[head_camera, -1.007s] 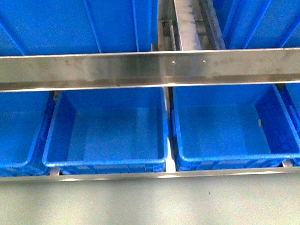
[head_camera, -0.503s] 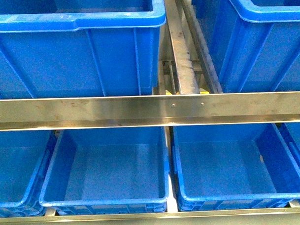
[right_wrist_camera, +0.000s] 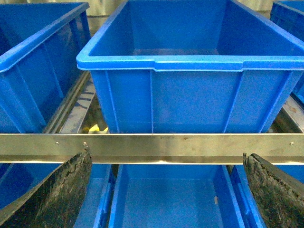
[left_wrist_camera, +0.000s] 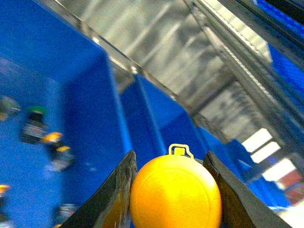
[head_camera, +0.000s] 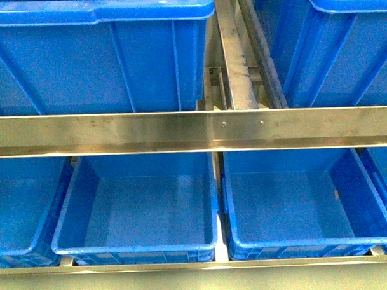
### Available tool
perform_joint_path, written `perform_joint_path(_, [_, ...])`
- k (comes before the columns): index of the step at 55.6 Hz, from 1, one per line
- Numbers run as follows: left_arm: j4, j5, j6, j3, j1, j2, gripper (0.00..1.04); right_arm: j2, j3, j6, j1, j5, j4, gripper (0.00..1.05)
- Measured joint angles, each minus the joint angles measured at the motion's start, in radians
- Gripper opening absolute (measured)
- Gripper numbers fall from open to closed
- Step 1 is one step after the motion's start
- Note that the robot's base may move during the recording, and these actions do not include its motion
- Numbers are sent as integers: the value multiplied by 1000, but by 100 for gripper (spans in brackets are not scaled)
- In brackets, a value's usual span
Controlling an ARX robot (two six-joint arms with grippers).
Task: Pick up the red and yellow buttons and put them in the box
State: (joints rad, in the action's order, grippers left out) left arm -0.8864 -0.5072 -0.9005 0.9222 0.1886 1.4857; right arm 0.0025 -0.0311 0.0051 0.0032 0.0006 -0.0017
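Note:
In the left wrist view my left gripper is shut on a yellow button, a round yellow cap held between the two dark fingers. Beyond it, several more buttons lie blurred on the floor of a blue bin. My right gripper is open and empty, its dark fingers spread wide in front of a steel rail and a blue bin below it. Neither gripper shows in the front view.
The front view shows a steel shelf rail, two blue bins above it and two bare blue bins below. A steel channel runs between the upper bins. A small yellow piece lies between bins in the right wrist view.
The front view has shifted: first the rail dropped in the picture and the upper bins' rims came into sight, then it rose slightly again.

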Motion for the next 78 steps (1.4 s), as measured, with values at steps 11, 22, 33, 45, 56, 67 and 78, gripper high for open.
perform_joint_path(11, [-63, -65, -93, 107, 175, 159, 33, 0, 0, 0, 0, 0, 0, 97])
perform_joint_path(22, [-87, -131, -126, 179, 288, 276, 33, 0, 0, 0, 0, 0, 0, 97])
perform_joint_path(33, [-167, -121, -176, 196, 294, 302, 33, 0, 0, 0, 0, 0, 0, 97])
perform_joint_path(45, [-265, -99, -278, 200, 286, 303, 33, 0, 0, 0, 0, 0, 0, 97])
perform_joint_path(56, [-279, -88, -321, 224, 291, 308, 33, 0, 0, 0, 0, 0, 0, 97])
perform_joint_path(67, [-279, -60, -336, 232, 297, 315, 33, 244, -6, -97, 121, 548, 401, 97])
perform_joint_path(78, [-265, -59, -335, 237, 319, 315, 33, 558, -266, -181, 90, 474, 607, 97])
